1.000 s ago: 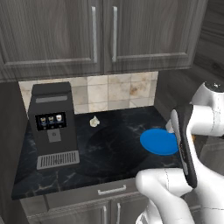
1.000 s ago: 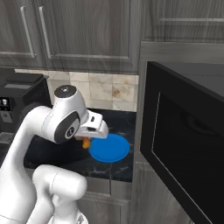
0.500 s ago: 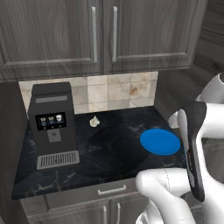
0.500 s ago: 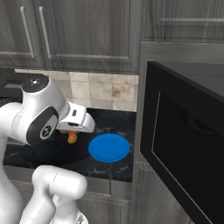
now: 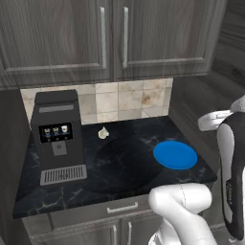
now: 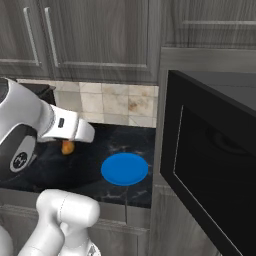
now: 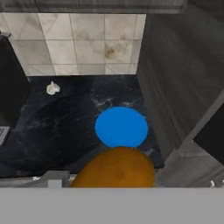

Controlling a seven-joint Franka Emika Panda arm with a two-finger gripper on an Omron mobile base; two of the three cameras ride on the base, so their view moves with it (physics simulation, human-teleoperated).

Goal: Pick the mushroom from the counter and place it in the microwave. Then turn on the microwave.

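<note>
The orange-brown mushroom [image 6: 67, 147] hangs in the air above the black counter [image 6: 100, 150], and my gripper [image 6: 70, 142] is shut on it. In the hand view the mushroom [image 7: 114, 168] bulges large at the bottom and hides the fingertips. The microwave [image 6: 210, 165] stands to the right with its dark glass door swung open toward me. The gripper is left of the microwave and above the counter's left part in the right base view.
A blue plate [image 5: 175, 154] lies on the counter [image 5: 119, 165] near its right end, above the mushroom in the hand view [image 7: 121, 127]. A small whitish lump [image 5: 103, 132] sits by the tiled wall. A black coffee machine [image 5: 56, 136] stands at the left.
My arm has swung, and in the right base view the gripper has carried the mushroom to the left and slightly up. Plate, lump and coffee machine have not moved.
</note>
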